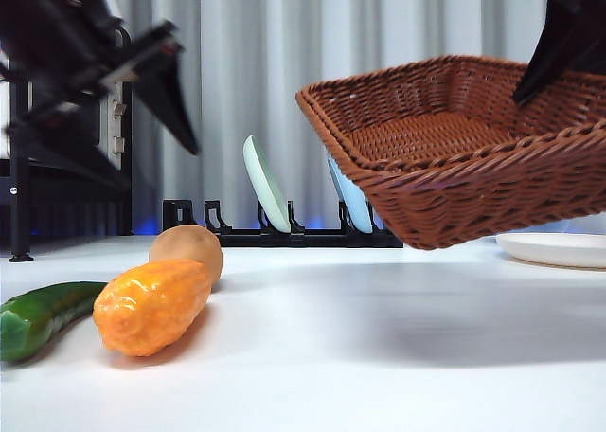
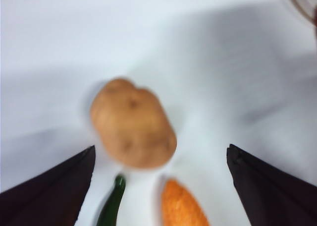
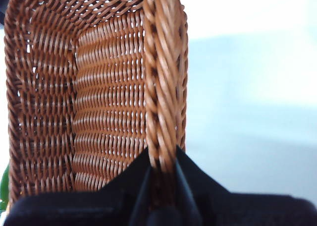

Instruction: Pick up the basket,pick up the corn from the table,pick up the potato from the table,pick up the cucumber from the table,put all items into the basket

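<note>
The white desk [image 1: 379, 356] fills the lower half of the front view. Above its right side hangs the brown woven basket [image 1: 454, 157], clear of the surface and tilted, its near-left corner lowest and its open mouth turned toward the upper left of the frame; its shadow falls on the desk below. The right pincer [image 3: 162, 159] is clamped on the basket's braided rim, one black jaw on each side of the wall, and in the front view it shows as a dark shape at the upper right corner.

The left pincer [image 2: 161, 159] appears in the front view as a big dark form at the upper left of the frame, above the vegetables and touching none of them. Its jaws stand wide apart with nothing between them.

At the lower left of the front view lie the three vegetables. The orange corn [image 1: 151, 304] is nearest the camera. The dark green cucumber [image 1: 43, 318] lies just beside it toward the left edge. The tan potato [image 1: 187, 250] sits behind the corn, close against it.

Along the back, a black rack [image 1: 284, 231] holds upright pale plates [image 1: 265, 184], and a white plate [image 1: 559, 249] lies flat at the right edge under the basket.
</note>
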Tool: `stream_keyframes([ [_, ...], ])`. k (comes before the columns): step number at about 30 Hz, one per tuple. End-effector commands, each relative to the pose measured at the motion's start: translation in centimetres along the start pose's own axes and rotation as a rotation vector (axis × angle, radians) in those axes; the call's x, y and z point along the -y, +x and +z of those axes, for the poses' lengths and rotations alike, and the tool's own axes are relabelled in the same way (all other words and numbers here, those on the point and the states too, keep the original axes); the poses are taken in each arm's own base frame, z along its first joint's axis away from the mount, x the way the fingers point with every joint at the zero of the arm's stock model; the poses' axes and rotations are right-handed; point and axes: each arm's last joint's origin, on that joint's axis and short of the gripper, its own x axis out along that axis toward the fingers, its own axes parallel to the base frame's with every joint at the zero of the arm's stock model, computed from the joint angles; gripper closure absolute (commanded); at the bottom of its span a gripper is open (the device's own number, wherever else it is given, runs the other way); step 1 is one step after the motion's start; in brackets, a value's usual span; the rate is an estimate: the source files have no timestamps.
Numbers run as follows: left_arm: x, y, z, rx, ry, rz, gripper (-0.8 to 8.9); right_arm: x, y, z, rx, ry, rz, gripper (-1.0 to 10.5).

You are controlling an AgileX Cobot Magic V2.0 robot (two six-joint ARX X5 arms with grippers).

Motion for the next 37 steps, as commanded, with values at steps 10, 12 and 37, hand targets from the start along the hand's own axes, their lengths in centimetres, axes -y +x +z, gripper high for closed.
stream_keyframes([
  [10, 0.6, 6.7, 2.0, -0.175, 0.007, 0.165, 3.68, -0.5, -1.3, 0.1, 0.044, -0.003, -0.036, 9.6],
  [12, 0.3, 7.5, 1.7, -0.191, 0.004, 0.171, 3.68, -0.5, -1.3, 0.1, 0.044, -0.003, -0.036, 9.6],
  [37, 0.2, 8.3, 2.2, -0.205, 0.082, 0.112, 8.22, -0.5, -1.3, 0.1, 0.046, -0.004, -0.036, 9.6],
])
